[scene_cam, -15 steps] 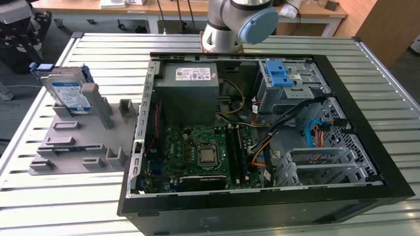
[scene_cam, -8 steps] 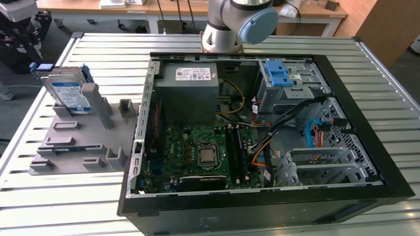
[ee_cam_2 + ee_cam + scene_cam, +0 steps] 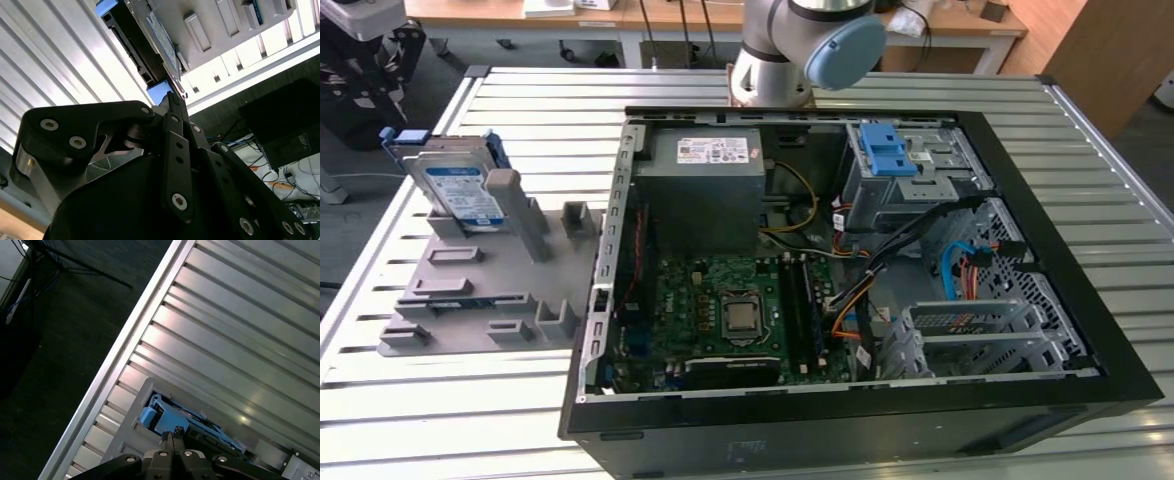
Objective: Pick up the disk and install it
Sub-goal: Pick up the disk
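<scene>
Disk (image 3: 460,190) stands on edge in the grey holder (image 3: 467,290) on the slatted table (image 3: 534,100) at the exterior view's left. It is well apart from the open computer case (image 3: 1067,400) and the loose cables (image 3: 961,250) beside the drive cage (image 3: 914,190). In the second wrist view the gripper (image 3: 172,100) has its fingers pressed together on nothing, near the disk's blue handle (image 3: 160,91); lowered like that, it would jab the handle rather than straddle it. In the first wrist view the gripper (image 3: 173,434) sits over the carrier end of the disk (image 3: 167,420), where a knock could tilt it in its slot.
</scene>
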Controlling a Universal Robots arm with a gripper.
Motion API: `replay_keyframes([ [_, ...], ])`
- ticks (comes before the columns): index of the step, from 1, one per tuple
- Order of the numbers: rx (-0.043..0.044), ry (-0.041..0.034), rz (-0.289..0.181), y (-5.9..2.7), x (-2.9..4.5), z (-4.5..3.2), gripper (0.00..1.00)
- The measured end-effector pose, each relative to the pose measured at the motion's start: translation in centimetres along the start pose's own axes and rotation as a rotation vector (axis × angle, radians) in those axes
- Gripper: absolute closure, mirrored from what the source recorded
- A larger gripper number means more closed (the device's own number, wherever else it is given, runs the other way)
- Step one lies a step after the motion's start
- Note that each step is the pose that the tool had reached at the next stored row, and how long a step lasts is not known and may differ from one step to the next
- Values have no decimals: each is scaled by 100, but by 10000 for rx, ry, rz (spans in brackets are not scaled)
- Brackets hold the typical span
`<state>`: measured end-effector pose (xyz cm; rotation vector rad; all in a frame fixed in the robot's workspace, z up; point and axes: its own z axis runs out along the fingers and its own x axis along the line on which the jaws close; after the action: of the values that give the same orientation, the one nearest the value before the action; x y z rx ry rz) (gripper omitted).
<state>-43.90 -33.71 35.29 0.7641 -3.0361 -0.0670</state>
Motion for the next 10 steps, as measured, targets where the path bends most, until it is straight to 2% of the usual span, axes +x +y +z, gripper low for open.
replay_keyframes([
  [5,0,6,-133,0,0,0,89],
  [10,-1,39,-892,0,0,1,89],
])
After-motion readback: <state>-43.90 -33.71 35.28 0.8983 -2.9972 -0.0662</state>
